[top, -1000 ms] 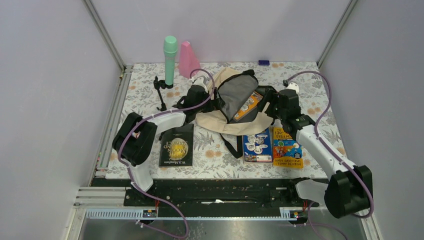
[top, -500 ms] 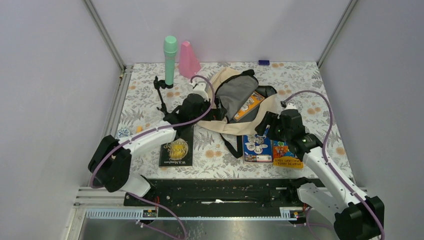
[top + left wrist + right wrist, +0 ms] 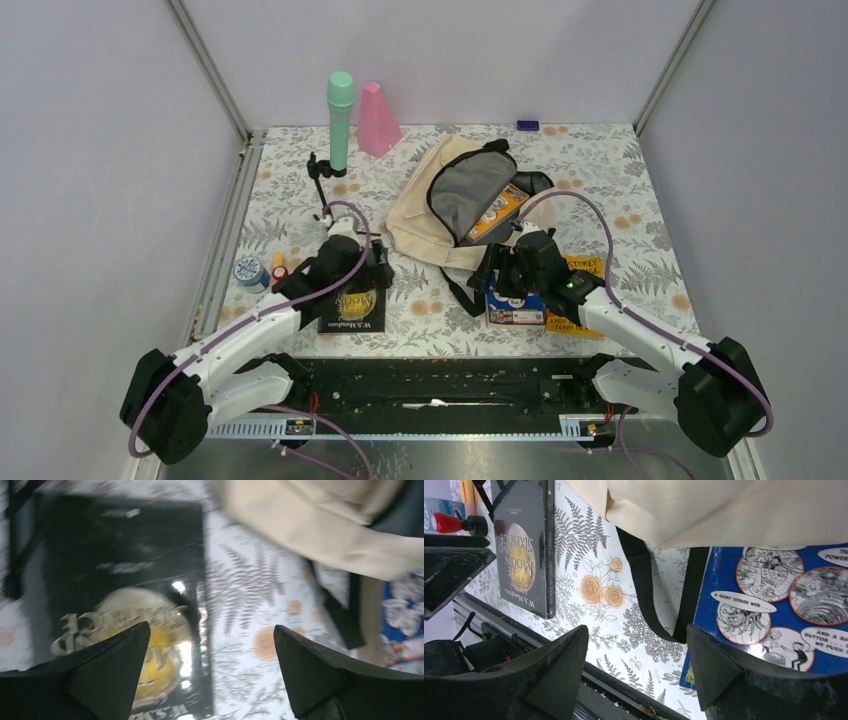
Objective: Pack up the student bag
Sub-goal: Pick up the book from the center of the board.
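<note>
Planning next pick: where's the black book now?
Top view: black book lies flat, front left of the table, under the left gripper, left of the student bag.

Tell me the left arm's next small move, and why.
Probably lower the left gripper onto the black book and close on its edge: the jaws stand wide open, straddling that edge, and the book lies flat outside the student bag, whose mouth gapes open.

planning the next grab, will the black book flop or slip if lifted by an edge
Probably stiff: the black book lies flat with straight edges. Its cover shows glare, so it may slip. It looks thin, so likely light.
</note>
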Action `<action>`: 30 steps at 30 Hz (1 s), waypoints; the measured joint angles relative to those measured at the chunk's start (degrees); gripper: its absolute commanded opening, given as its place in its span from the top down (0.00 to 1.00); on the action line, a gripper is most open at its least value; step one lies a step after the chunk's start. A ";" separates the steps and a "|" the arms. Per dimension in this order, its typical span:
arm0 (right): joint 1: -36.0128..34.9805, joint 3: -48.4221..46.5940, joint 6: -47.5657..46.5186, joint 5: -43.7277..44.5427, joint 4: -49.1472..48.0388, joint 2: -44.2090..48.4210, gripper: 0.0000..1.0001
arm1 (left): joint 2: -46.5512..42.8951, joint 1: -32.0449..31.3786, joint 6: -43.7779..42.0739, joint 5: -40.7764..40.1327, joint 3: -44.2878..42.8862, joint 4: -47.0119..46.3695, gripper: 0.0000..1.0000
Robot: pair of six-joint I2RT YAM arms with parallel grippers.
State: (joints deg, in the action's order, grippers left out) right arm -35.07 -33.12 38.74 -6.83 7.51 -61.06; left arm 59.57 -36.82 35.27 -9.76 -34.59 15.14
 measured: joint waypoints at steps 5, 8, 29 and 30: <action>-0.55 0.00 0.11 -1.38 -2.51 -1.97 0.22 | -5.95 5.99 3.65 -1.81 5.88 6.49 0.01; -0.57 0.00 -0.07 -1.77 -3.21 -1.97 0.21 | -8.66 8.11 6.23 -4.17 7.98 9.79 0.01; -0.57 2.95 -0.24 -4.11 -8.13 -1.38 0.22 | -8.15 18.99 7.61 -0.13 13.66 7.23 0.14; -0.57 2.95 -0.24 -4.42 -8.46 -1.73 0.23 | -7.32 18.95 7.02 0.28 13.66 6.49 0.16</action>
State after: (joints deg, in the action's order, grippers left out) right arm -35.64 -30.17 38.50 -11.25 -0.95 -62.78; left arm 52.25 -17.87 42.28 -9.47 -20.93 21.63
